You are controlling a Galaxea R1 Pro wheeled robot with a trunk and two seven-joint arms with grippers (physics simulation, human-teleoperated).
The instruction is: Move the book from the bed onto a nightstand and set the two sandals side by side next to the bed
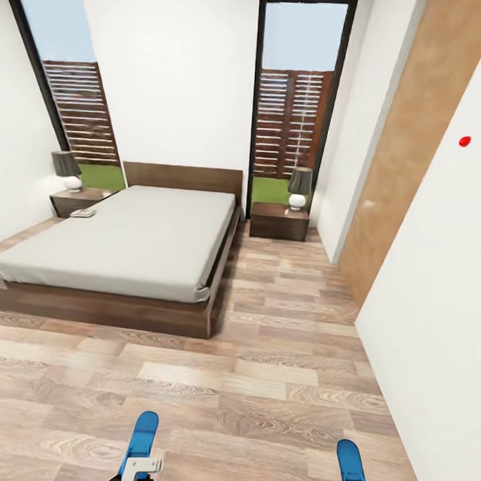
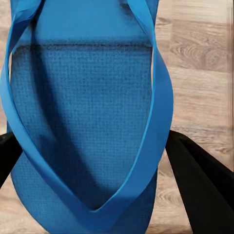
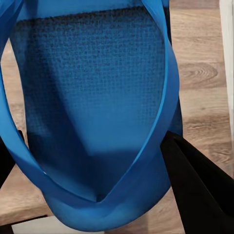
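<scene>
Two bright blue sandals are off the floor, one in each gripper. My left gripper is shut on one sandal, its black fingers pressing the sandal's sides. The other sandal is clamped the same way in my right gripper. Ahead stands the bed with a bare off-white mattress. A small flat item, likely the book, lies at the bed's far left edge by the left nightstand; I cannot tell which of the two it rests on. The right nightstand carries a lamp.
Wood-plank floor stretches between me and the bed. A white wall with a brown door panel runs close on my right. A lamp stands on each nightstand. Tall windows flank the headboard.
</scene>
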